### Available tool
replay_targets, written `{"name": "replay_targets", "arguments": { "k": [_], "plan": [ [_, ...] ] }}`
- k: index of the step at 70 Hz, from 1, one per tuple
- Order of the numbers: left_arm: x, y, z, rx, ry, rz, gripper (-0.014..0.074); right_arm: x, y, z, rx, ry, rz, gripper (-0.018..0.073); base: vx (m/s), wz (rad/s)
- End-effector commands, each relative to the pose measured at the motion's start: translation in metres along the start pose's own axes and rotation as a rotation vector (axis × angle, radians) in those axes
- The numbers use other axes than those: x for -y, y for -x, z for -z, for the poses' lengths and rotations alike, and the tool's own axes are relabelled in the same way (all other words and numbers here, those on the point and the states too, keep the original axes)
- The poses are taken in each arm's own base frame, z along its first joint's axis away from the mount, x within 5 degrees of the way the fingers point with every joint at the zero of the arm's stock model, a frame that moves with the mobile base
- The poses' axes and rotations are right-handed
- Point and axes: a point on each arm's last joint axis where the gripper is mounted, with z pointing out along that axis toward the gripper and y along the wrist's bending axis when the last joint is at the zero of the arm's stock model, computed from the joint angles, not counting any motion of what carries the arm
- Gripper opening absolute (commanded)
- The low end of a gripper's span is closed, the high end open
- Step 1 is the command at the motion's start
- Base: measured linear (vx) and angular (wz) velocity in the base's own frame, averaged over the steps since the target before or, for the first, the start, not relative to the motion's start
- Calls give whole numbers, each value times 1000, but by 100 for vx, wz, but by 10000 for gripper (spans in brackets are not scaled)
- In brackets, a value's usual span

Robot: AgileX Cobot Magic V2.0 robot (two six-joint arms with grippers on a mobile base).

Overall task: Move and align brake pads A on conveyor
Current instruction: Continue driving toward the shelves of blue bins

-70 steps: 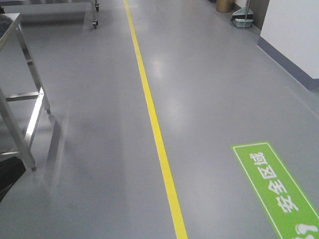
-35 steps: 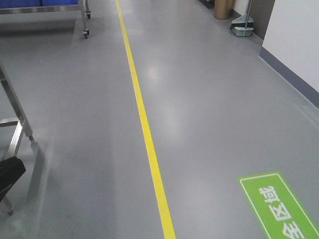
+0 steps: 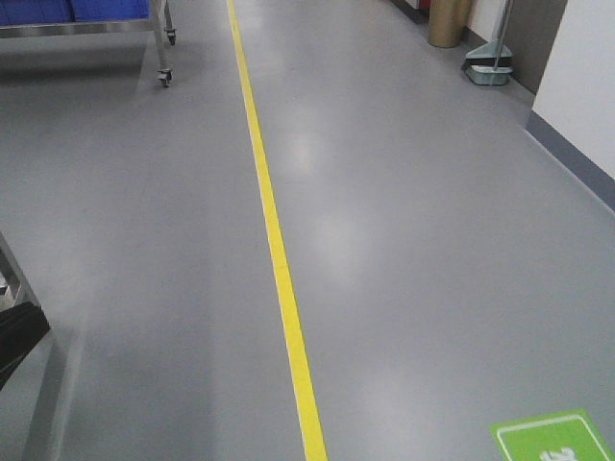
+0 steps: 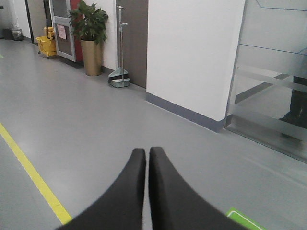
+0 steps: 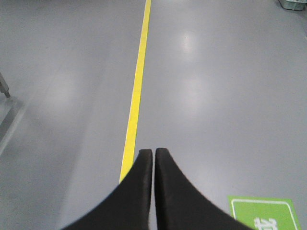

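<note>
Well, mostly what I've got on screen is grey floor point(image 3: 432, 240), shiny enough to catch the ceiling lights. On the left wrist view a white wall point(image 4: 192, 52) with a dark skirting strip sits next to a frosted glass panel point(image 4: 273, 86). A yellow line point(image 3: 274, 240) runs straight down the floor away from the rig, and it shows on all three views.

Top left of the front view there's a steel cart point(image 3: 159, 38) on casters, with something blue on it, standing well left of the yellow line. A potted plant point(image 4: 91, 28) stands against the far wall in a tall tan pot, with a broom and dustpan point(image 4: 119, 79) just beside it and a yellow mop bucket point(image 4: 47, 45) further back by a door. A green floor sticker point(image 3: 553, 437) pokes in at the bottom right of the front view, right of the line.

The left fingers point(image 4: 129, 191) are pressed together with only a hairline gap and nothing between them, hanging over bare floor. Same deal with the right fingers point(image 5: 136, 191), tips just right of the yellow line.

As for the brake pads A and the conveyor, no camera has them, so I can't tell where they are.
</note>
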Motion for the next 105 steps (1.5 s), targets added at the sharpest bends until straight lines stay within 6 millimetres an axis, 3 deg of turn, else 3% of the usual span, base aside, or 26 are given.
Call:
{"name": "replay_targets", "arguments": {
  "k": [1, 105],
  "plan": [
    [-1, 10, 1, 41, 19, 4, -6, 1, 13, 3, 83, -13, 7, -3, 52, 7],
    [-1, 10, 1, 41, 19, 4, -6, 1, 13, 3, 83, -13, 7, -3, 48, 11]
  ]
}}
